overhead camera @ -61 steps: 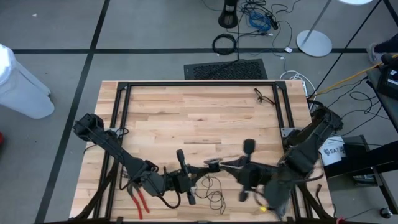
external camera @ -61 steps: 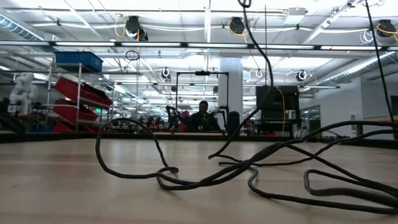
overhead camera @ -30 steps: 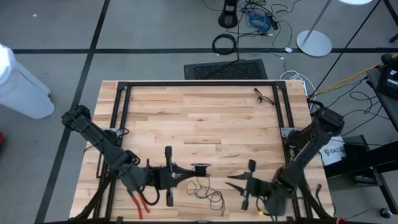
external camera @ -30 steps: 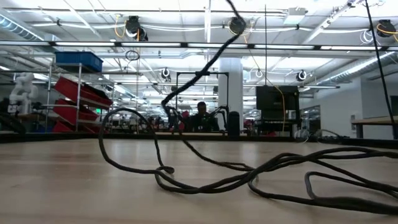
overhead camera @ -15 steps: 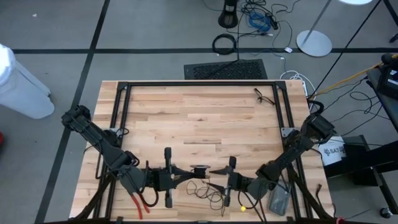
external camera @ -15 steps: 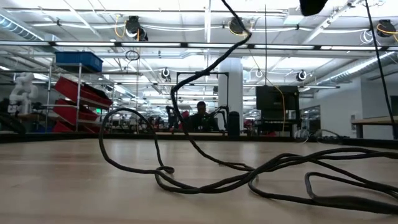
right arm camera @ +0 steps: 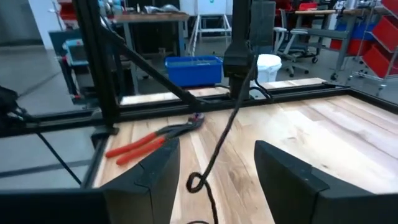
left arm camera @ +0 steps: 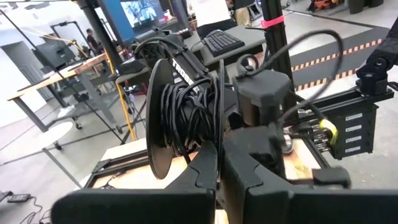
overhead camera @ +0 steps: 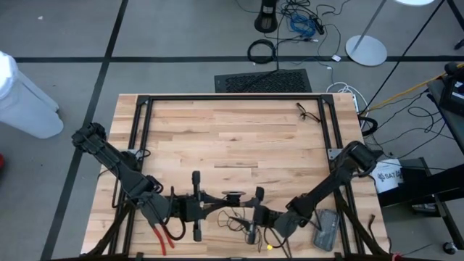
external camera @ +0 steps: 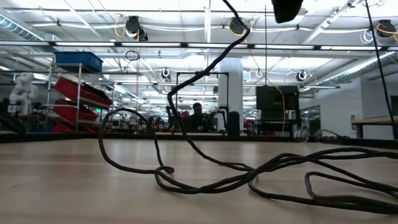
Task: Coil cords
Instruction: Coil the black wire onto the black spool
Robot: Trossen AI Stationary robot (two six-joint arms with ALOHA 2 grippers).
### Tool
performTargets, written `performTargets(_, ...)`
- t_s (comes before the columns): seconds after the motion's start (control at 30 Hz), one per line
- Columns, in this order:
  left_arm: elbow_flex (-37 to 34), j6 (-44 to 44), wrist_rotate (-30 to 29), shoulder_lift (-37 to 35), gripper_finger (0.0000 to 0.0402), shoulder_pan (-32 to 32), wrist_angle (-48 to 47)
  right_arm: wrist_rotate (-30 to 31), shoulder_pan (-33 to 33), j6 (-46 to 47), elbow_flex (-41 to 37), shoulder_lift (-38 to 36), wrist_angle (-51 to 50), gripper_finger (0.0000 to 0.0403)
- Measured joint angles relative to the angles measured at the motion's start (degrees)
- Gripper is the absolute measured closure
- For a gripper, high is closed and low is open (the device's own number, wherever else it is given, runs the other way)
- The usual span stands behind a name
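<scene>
High view: both arms reach low along the near edge of the wooden table (overhead camera: pixel 232 138), stretched toward each other. The left gripper (overhead camera: pixel 217 204) points right, its jaws pinched together on the rim of the small round spool that the cord is wound on. The right gripper (overhead camera: pixel 250 214) points left, just beside the left one, its jaws spread wide with nothing between them; in the right wrist view the cord hangs from the left gripper down to the boards in the gap ahead of its two fingers (right arm camera: pixel 152 174). The rest of the cord lies loose in untidy loops on the near middle of the table, below and between the two grippers, its run mostly left to right. In the low view it rises from the tabletop in a kinked line out of the top. Red-handled pliers (overhead camera: pixel 161 235) lie at the near left edge.
</scene>
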Motion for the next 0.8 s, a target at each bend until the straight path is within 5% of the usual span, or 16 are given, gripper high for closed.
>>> performTargets(0.2,0.0,0.0,0.0,0.0,0.0392,0.0,0.0,2.2,-0.3,0.1,3.5,1.2,-7.4,0.0244)
performTargets(0.53,0.0,-0.5,0.0,0.0,0.0391,-0.3,-1.8,3.4,1.2,-2.0,3.6,1.2,-8.2,0.0392)
performTargets(0.8,0.0,-1.5,0.2,0.0,0.0391,-2.8,-6.9,4.9,3.2,-0.4,3.6,-0.5,-12.2,0.0401)
